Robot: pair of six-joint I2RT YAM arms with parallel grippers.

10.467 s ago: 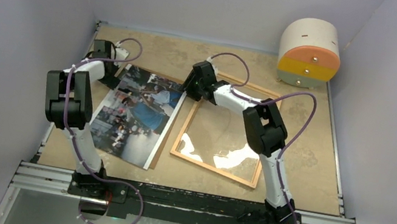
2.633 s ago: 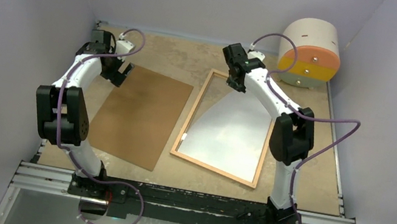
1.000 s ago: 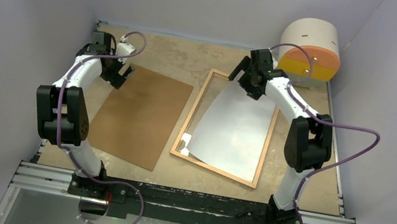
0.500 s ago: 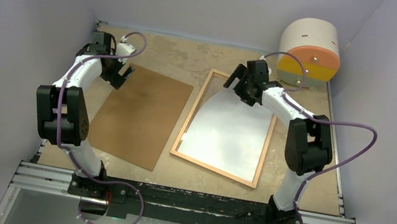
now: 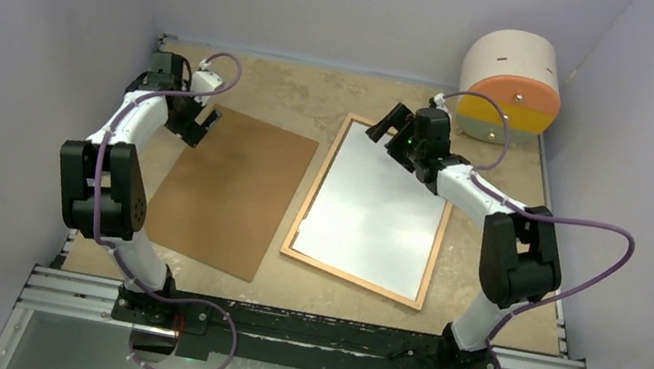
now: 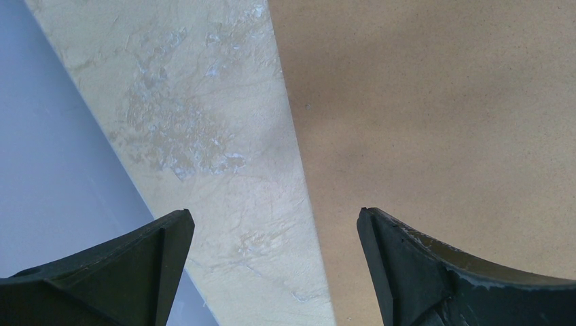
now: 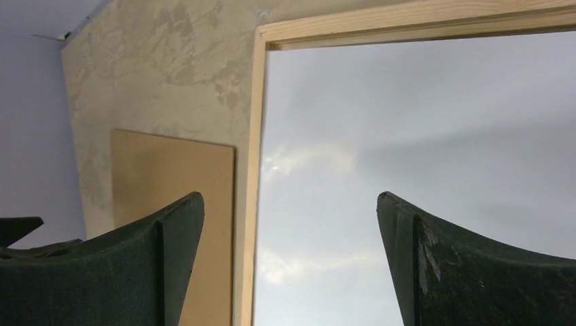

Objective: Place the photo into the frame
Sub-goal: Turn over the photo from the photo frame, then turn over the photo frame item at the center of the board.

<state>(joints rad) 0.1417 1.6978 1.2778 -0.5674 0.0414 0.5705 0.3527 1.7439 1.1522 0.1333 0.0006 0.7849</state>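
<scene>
1. Photo [image 5: 374,213] is lying white side up inside the frame [image 5: 315,185]. It pretty much fills it, with the wood edge showing around it.
2. Right gripper [image 5: 391,137] hangs over the frame's far left corner, fingers spread wide with nothing between them.
3. Its wrist cam looks down on that corner: white back of the photo on the right of the moulding, bare table [image 6: 204,136] past it.
4. Left gripper [image 5: 198,126] is spread wide too and empty. It's above the far left edge of the brown board [image 5: 230,193], one finger over the board and the other over the table.
5. Board lies flat just left of the frame, with a thin strip of table between them.
6. Round box [image 5: 511,85] with an orange and yellow front sits in the far right corner.
</scene>
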